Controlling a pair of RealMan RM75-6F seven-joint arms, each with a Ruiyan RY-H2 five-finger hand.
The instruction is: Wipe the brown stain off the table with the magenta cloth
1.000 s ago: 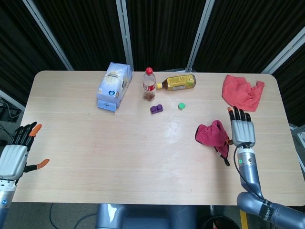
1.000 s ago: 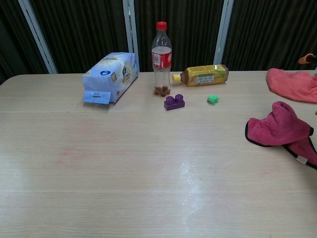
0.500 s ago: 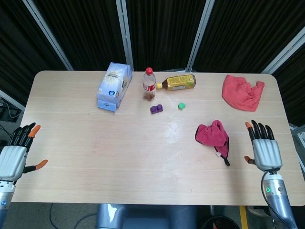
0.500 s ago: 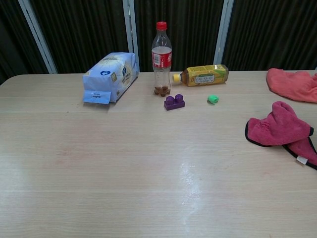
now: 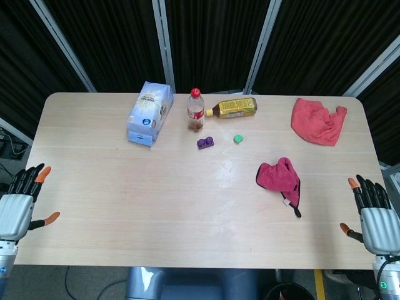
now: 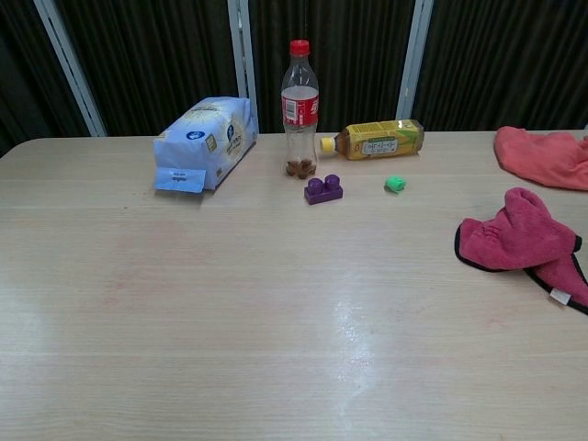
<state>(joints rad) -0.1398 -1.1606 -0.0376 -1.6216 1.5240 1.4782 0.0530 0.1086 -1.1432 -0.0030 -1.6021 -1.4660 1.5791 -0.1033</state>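
Note:
The magenta cloth (image 5: 279, 177) lies crumpled on the right part of the table, its black-edged corner trailing toward the front; the chest view shows the magenta cloth (image 6: 520, 239) at its right edge. No brown stain is plain on the wood in either view. My right hand (image 5: 374, 215) hovers off the table's front right corner, fingers spread, holding nothing, well clear of the cloth. At the front left corner my left hand (image 5: 20, 204) is also spread and empty. The chest view shows neither hand.
A blue-white bag (image 5: 150, 112), a red-capped bottle (image 5: 195, 110), a lying yellow bottle (image 5: 233, 108), a purple brick (image 5: 205, 142) and a green cap (image 5: 238, 139) sit at the back. A salmon cloth (image 5: 317, 120) lies at the back right.
My right hand has pulled back from the magenta cloth toward the front right, off the table. The left hand has barely moved. The cloth stays put.

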